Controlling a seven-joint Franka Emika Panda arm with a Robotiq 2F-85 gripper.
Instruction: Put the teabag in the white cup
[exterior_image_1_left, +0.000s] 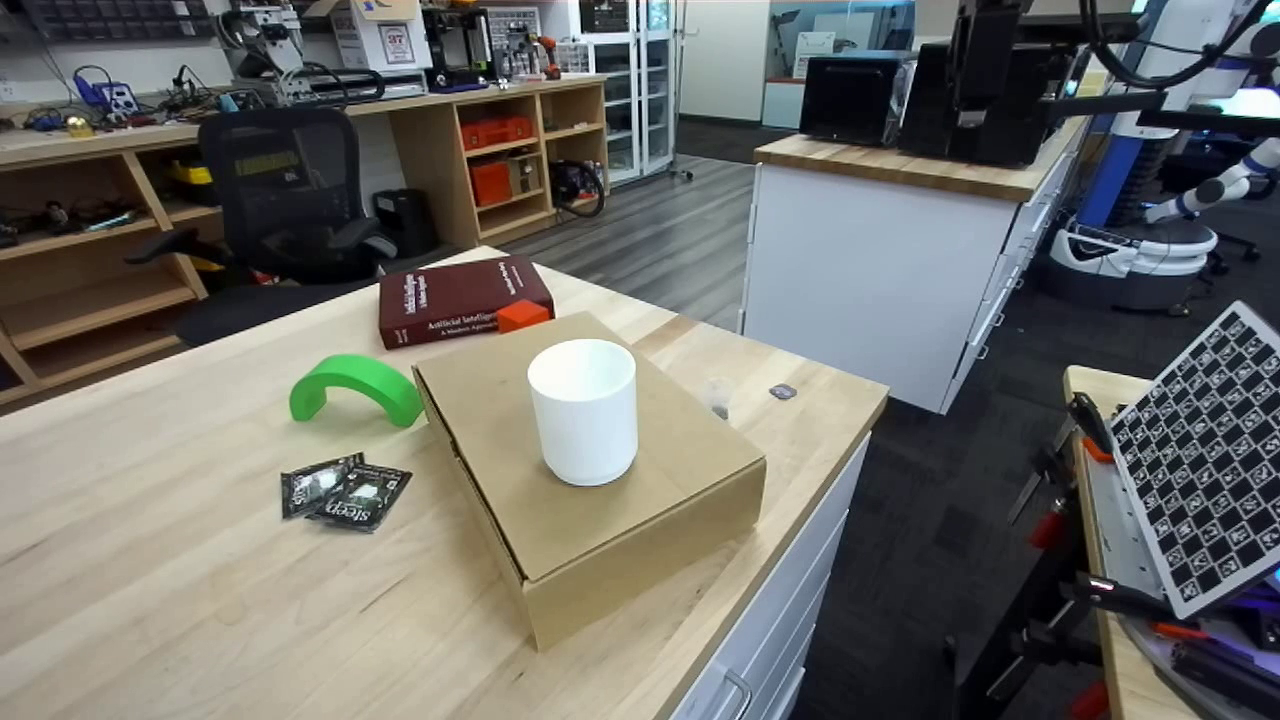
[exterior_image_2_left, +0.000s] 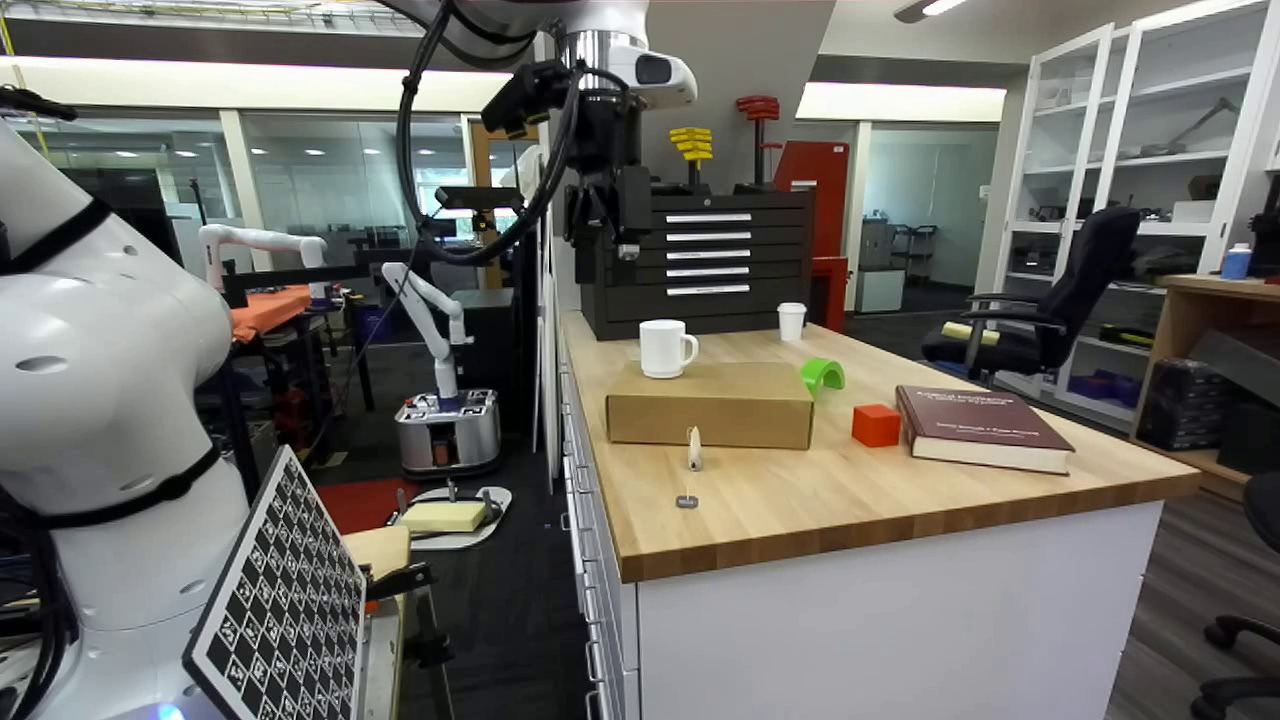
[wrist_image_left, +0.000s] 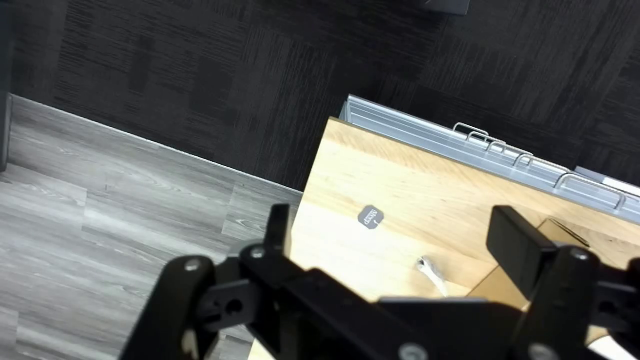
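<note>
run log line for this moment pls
gripper: open, empty | teabag: on worktop | white cup: upright on cardboard box | task: not yet done

Mid-frame in an exterior view, a cup (exterior_image_1_left: 587, 425) is standing on a box (exterior_image_1_left: 600, 515); packets (exterior_image_1_left: 345, 492) are lying to the left, a book (exterior_image_1_left: 458, 297) is resting behind, at upper left, and the teabag (exterior_image_1_left: 718, 397) is sitting just beyond the box's right edge.

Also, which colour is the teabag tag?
Grey with white lettering; the wrist view shows this tag best.
</note>
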